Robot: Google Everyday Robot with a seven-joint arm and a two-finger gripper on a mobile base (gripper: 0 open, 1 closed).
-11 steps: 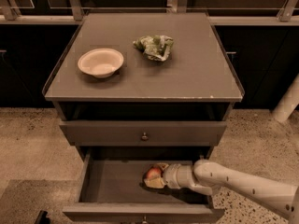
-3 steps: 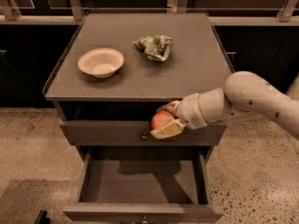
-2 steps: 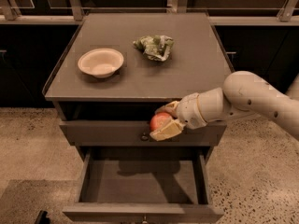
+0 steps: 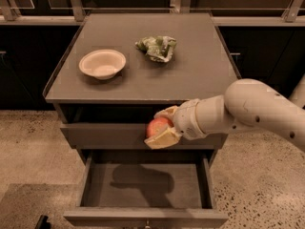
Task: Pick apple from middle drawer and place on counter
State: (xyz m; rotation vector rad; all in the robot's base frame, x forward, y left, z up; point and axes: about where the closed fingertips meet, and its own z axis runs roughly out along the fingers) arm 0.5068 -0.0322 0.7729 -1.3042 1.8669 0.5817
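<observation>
Two objects sit on the counter (image 4: 200,75) above the gripper (image 4: 162,126): a pale bowl (image 4: 102,63) up and well to its left, and a crumpled green-and-white packet (image 4: 157,47) almost straight beyond it. The gripper hangs in front of the cabinet, just under the counter's front edge, its two pale fingers closed around the apple (image 4: 156,125) (red skin shows between them). Directly below it the middle drawer (image 4: 143,187) stands pulled out, its grey floor carrying only a shadow. To the right, the white arm (image 4: 257,109) runs off toward the frame edge. By the look of it the pick is done, with the apple clear of the drawer. What remains is to raise it above the rim, carry it over open counter and release it there.
</observation>
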